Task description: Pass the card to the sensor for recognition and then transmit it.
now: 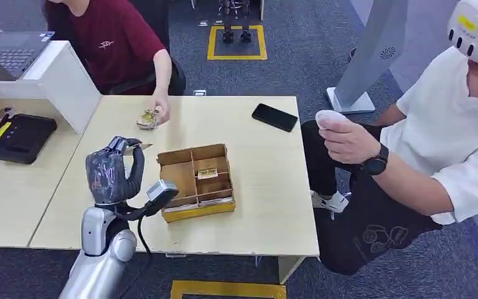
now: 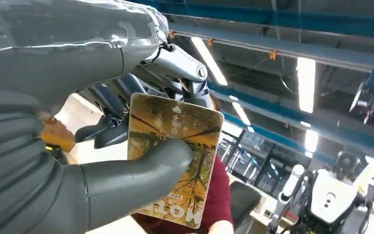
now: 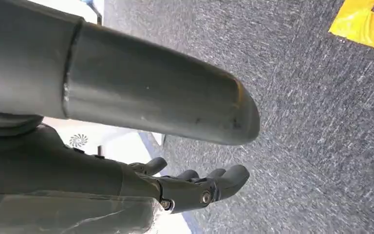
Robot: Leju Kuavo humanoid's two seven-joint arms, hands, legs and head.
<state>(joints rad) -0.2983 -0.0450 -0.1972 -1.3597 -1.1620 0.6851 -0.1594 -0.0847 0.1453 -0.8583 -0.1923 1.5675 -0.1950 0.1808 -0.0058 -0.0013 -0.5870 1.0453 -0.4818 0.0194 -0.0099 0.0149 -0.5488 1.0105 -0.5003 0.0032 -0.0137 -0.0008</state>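
Note:
My left hand [image 1: 114, 169] is raised above the table's left part, left of the cardboard box [image 1: 175, 176]. It pinches a card [image 2: 202, 170] with an autumn-tree print between the thumb [image 2: 141, 170] and the dark fingers; the card's edge [image 1: 143, 146] sticks out beyond the fingertips. A black flat device [image 1: 20, 137], possibly the sensor, lies on the adjoining table to the left. My right hand [image 3: 185, 186] hangs over grey carpet with nothing in it, fingers apart.
The box has several compartments, one holding a small card [image 1: 206, 173]. A person in red at the far side touches a golden card [image 1: 147, 119] on the table. A black phone [image 1: 274, 117] lies far right. A person in white [image 1: 448, 137] sits at the right.

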